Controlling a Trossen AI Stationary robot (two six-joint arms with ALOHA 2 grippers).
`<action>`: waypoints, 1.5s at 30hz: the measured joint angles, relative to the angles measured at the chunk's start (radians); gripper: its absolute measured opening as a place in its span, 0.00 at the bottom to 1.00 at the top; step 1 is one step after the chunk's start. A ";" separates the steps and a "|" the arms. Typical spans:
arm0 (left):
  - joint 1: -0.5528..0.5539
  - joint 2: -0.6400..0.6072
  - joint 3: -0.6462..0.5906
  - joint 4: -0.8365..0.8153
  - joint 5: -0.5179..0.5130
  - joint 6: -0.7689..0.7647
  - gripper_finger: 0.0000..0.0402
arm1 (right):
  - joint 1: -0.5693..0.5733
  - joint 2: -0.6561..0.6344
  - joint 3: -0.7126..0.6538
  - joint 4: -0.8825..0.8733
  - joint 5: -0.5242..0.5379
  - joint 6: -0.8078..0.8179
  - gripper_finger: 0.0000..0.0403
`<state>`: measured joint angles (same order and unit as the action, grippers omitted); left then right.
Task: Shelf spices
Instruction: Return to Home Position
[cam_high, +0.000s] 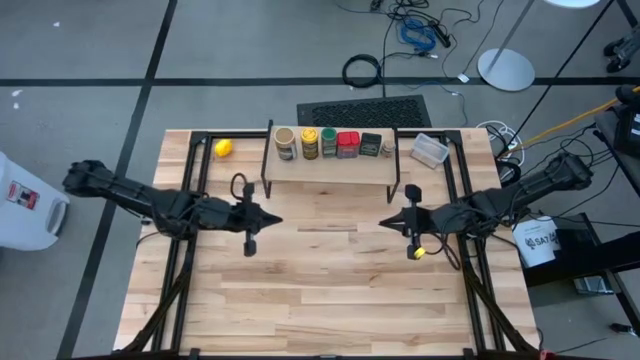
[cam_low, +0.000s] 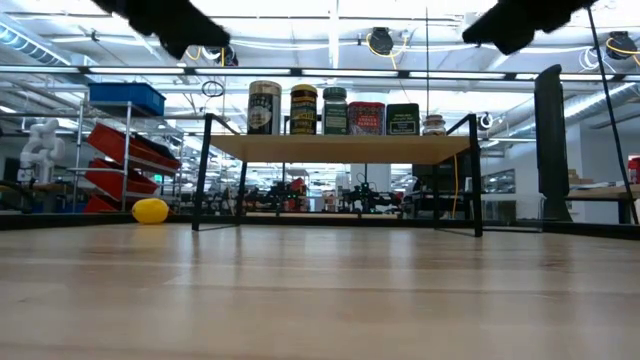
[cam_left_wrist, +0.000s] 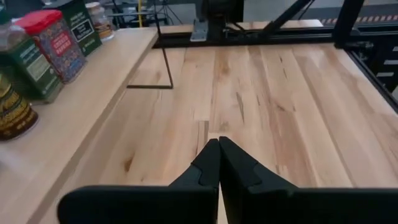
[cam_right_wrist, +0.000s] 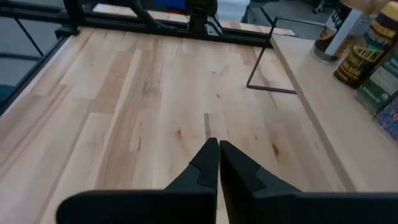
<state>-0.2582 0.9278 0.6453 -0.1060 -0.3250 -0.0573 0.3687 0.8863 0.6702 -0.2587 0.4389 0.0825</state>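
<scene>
You are looking at six spices (cam_high: 331, 143) lining the shelf (cam_high: 330, 172) at the table's (cam_high: 330, 290) far edge. The left gripper (cam_high: 272, 221) and right gripper (cam_high: 388, 222) are hovering mid-table, fingers pressed together (cables (cam_high: 362, 70) are sprawling over the floor beyond).

red-lidded tin (cam_left_wrist: 55, 46) with a blue-and-red patterned side — yellow ball (cam_high: 224, 148), pale wood-grain table (cam_high: 330, 290).

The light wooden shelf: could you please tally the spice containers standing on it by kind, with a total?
Round jars: 4 (tan round-topped jar, yellow-lidded jar, green-lidded jar, tiny brownish jar)
Square tins: 1 (red square tin)
Rectangular boxes: 1 (dark rectangular box)
Total: 6, all on the light wooden shelf
</scene>
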 joint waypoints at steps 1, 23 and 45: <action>0.000 -0.019 -0.025 0.013 0.000 0.001 0.01 | 0.000 -0.016 -0.028 0.027 -0.001 0.003 0.00; 0.001 -0.313 -0.491 0.383 0.084 0.016 0.01 | -0.002 -0.163 -0.476 0.621 -0.166 0.005 0.00; 0.035 -0.316 -0.620 0.572 0.182 0.060 0.01 | -0.055 -0.306 -0.656 0.687 -0.185 0.058 0.00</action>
<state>-0.2231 0.6113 0.0257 0.4660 -0.1435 0.0031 0.3138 0.5804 0.0139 0.4282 0.2539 0.1406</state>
